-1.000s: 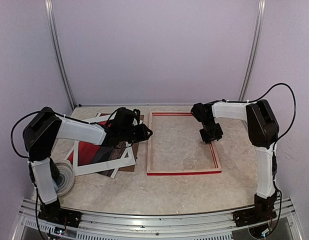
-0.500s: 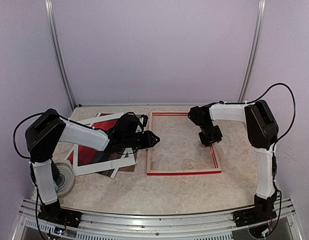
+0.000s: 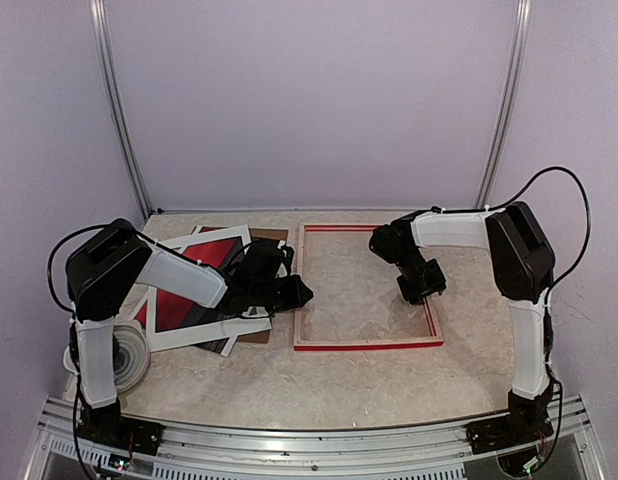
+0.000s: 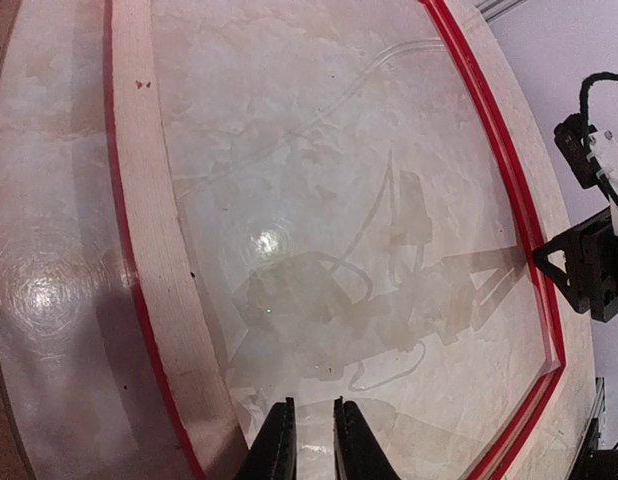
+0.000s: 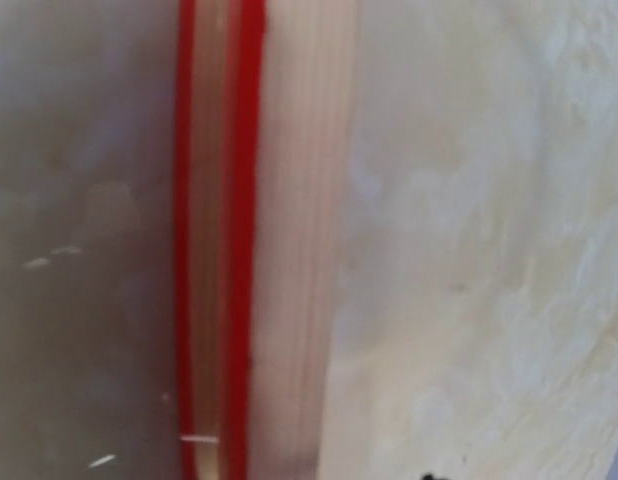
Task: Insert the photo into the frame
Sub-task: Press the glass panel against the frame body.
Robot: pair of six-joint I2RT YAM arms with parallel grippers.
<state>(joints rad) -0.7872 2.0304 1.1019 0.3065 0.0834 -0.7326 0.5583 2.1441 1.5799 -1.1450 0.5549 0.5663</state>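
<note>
We judge the task to be at its opening step: the large white-bordered print of red sky, the photo [image 3: 171,308], is not yet in the frame. It lies tilted at the desk's [image 3: 289,385] 9 o'clock side on a brown cardboard board [image 3: 275,237], with the left arm crossing it. The thin rectangular frame [image 3: 369,343] lies flat at the photo's 3 o'clock, pale wood upward with red showing along its edges. The left claw [image 3: 292,292] hangs just beside the frame's 9 o'clock rail, its fingertips [image 4: 280,445] almost together with a thin slit between them and nothing in it. The right claw [image 3: 422,285] hovers over the 3 o'clock rail; its jaws stand part open. The next move calls for shifting the frame on the table, before pinching the photo's edge, lifting it, squaring it and lowering it into the opening.
</note>
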